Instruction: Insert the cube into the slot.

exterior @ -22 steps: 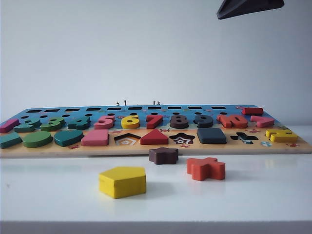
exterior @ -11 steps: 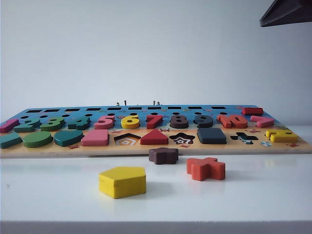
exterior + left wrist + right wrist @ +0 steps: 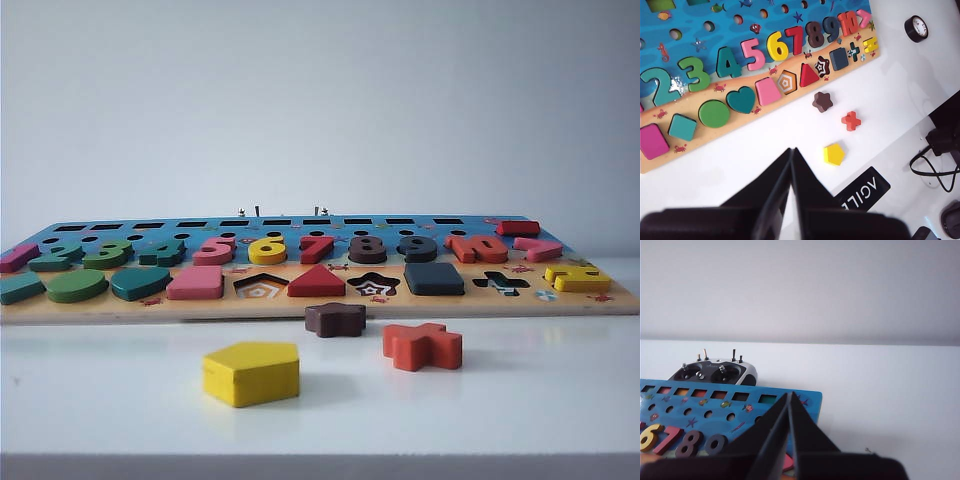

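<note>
Wooden, stiff and probably light, the cube [image 3: 434, 278] sits flush in the slot at centre right of the board [image 3: 320, 305], leaving only its thin edges to pinch, while the left gripper [image 3: 791, 165] and right gripper [image 3: 789, 407] both hang shut and empty.

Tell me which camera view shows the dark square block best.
The left wrist view: it looks down on the cube, showing its square outline seated in the board. The exterior view shows the cube only edge-on, foreshortened. The right wrist view does not show it.
</note>
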### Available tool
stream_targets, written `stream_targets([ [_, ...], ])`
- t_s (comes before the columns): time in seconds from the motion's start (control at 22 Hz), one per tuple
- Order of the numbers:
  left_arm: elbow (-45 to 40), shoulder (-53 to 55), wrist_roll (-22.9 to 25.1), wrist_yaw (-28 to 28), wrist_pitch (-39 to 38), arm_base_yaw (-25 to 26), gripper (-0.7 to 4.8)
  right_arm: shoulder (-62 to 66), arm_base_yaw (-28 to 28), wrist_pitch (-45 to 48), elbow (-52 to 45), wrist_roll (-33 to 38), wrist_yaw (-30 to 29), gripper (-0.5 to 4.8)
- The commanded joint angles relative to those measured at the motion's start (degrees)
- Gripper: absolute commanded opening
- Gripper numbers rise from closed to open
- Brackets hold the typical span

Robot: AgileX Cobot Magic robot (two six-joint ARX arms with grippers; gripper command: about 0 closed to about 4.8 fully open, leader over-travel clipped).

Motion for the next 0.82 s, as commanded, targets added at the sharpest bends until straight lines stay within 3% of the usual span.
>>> stream_targets([
  [0.05,0.2,-0.7,0.2,0.1,1.4,0.0,0.17,-3.1,-1.8,0.8,-1.9,0.7,1.1,-0.05],
  [0.55,-6.1,-7.4,3.5,-0.2,12.2,0.1,0.17,-7.7,-5.2,1.0,-8.1,0.4,3.9,-0.06],
  [0.73,-13.4,-13.4,5.9,-3.9,20.3,0.1,0.17,-11.3,-6.8,1.7,-11.6,0.5,4.1,-0.06],
  [0.82,-18.2,-17.4,5.9,-8.5,24.1,0.4,0.17,-14.8,-7.5,1.6,-13.2,0.5,4.1,-0.06],
])
